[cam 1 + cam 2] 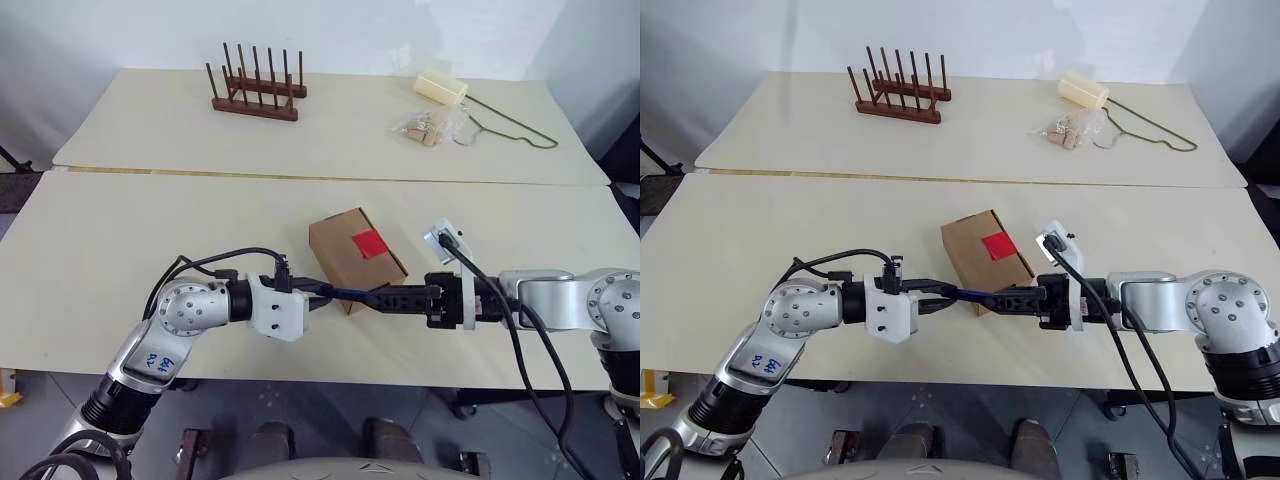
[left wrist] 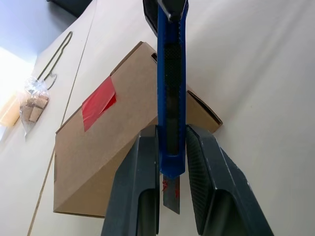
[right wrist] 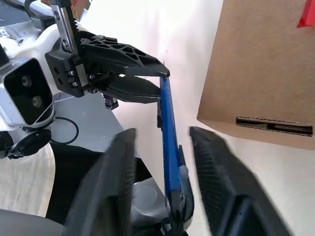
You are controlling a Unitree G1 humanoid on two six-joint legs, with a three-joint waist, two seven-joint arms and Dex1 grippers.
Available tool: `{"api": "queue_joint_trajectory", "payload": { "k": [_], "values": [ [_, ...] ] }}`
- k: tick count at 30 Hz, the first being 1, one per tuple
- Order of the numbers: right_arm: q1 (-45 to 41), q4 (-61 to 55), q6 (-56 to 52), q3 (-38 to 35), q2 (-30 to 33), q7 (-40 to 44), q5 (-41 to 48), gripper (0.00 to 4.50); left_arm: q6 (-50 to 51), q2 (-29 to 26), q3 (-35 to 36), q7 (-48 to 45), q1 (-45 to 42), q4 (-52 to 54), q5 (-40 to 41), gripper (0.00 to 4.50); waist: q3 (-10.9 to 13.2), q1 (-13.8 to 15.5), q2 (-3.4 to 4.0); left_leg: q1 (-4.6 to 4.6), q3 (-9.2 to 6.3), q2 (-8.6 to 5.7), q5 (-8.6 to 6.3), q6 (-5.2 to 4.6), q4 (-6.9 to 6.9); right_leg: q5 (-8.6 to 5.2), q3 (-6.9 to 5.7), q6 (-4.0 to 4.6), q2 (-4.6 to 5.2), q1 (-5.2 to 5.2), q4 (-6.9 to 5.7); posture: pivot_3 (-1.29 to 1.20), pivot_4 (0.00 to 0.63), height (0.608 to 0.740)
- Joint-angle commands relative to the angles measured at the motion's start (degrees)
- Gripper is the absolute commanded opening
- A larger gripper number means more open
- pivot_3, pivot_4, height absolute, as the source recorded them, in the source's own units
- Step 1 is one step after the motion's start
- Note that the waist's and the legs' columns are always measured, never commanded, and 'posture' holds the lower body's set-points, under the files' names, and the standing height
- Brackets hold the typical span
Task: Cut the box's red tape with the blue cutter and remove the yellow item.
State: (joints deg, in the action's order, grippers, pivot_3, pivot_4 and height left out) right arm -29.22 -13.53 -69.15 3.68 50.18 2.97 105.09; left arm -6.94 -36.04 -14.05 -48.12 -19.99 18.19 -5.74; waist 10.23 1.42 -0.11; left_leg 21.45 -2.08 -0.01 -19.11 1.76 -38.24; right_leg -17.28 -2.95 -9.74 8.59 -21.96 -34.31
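Right now I'm mid-handover of the cutter [image 1: 352, 294], in the air just in front of the box [image 1: 355, 257], on the near side of its front corner. Left gripper [image 2: 170, 184] is clamped on one end of the cutter; in the left wrist view both pads press its blue body and a short bit of blade pokes out between them. Right gripper [image 3: 160, 184] is on the other end, fingers either side. In the right wrist view there are gaps between its pads and the cutter, so I can't tell if it has a firm hold.

Box sits closed on the table [image 1: 150, 230], red tape [image 1: 370, 244] on its top face, uncut. Yellow item is visible on the far table; it's not inside.

So: step one, getting the cutter into the working hand. No cutting started.

Next move, my call:
- confirm the right grip is solid before the left lets go, or the cutter drops at the table edge
- blade seems to be at the left gripper's end, so the right would be holding the tail; fine for cutting if that holds
- then bring the blade over the box and line it up with the tape
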Motion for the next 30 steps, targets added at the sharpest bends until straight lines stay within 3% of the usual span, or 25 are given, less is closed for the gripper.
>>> {"api": "queue_joint_trajectory", "payload": {
  "k": [1, 2, 12, 18, 21, 25, 30],
  "values": [
    [-0.5, -0.7, 0.8, -0.7, -0.4, 0.4, -0.2, 0.34, -0.2, 0.4, 0.4, 0.7, -0.5, 1.6, 0.0, 0.43, 0.0, 0.0, 0.00, 0.00, 0.00, 0.00, 0.00, 0.00, 0.00, 0.00, 0.00, 0.00, 0.00, 0.00, 0.00, 0.00, 0.150, 0.740],
    [-0.4, -0.7, 0.7, -0.8, -0.5, 0.6, -0.4, 0.11, -0.1, 0.4, 0.5, 0.7, -0.5, 1.6, 0.0, 0.43, 0.0, 0.0, 0.00, 0.01, 0.00, 0.00, 0.00, 0.00, 0.01, 0.00, 0.00, 0.00, 0.00, -0.01, 0.00, 0.00, 0.150, 0.740],
    [0.4, -0.8, -0.5, -0.6, -0.4, 3.3, -1.3, 0.15, 1.4, 0.6, 0.9, 0.3, -0.4, 2.3, 1.0, 0.43, 0.0, 0.0, 0.00, 0.01, 0.00, 0.00, 0.00, 0.00, 0.00, 0.00, 0.00, 0.00, 0.00, -0.01, 0.00, 0.00, 0.150, 0.740],
    [-0.1, -0.4, -1.7, -1.5, 0.6, 6.6, -2.4, 0.15, 6.8, 0.8, 5.2, -0.4, 2.0, 6.2, 9.6, 2.32, 0.0, 0.0, 0.00, 0.04, -0.01, 0.01, 0.00, 0.00, 0.00, 0.00, 0.00, 0.00, 0.00, -0.03, 0.01, 0.00, 0.150, 0.740],
    [0.5, -1.1, -2.9, -3.5, 2.3, 11.5, -2.7, 0.15, 20.0, -3.4, 12.1, -4.7, 4.5, 9.8, 22.8, 3.21, 0.0, -0.2, 0.00, 0.04, -0.01, 0.01, 0.00, 0.00, 0.00, 0.00, -0.01, 0.00, 0.00, -0.04, 0.00, 0.00, 0.150, 0.740],
    [3.4, -3.0, -5.4, -9.3, 7.7, 21.3, -1.8, 0.15, 33.4, -7.3, 27.0, -2.3, 6.0, 8.0, 35.4, 3.23, 0.0, -0.1, 0.02, 0.15, -0.01, 0.03, 0.00, 0.00, 0.03, 0.00, 0.01, 0.00, -0.02, -0.19, -0.05, 0.00, 0.150, 0.740],
    [8.7, -1.6, -6.7, -20.7, 15.6, 29.2, -3.6, 0.15, 36.4, -9.1, 38.9, -2.1, 14.0, 2.7, 38.1, 3.23, 0.0, 0.0, 0.01, 0.15, 0.04, 0.01, -0.03, -0.04, 0.04, 0.00, 0.00, 0.00, -0.01, -0.17, 0.01, 0.00, 0.150, 0.740]
  ]
}}
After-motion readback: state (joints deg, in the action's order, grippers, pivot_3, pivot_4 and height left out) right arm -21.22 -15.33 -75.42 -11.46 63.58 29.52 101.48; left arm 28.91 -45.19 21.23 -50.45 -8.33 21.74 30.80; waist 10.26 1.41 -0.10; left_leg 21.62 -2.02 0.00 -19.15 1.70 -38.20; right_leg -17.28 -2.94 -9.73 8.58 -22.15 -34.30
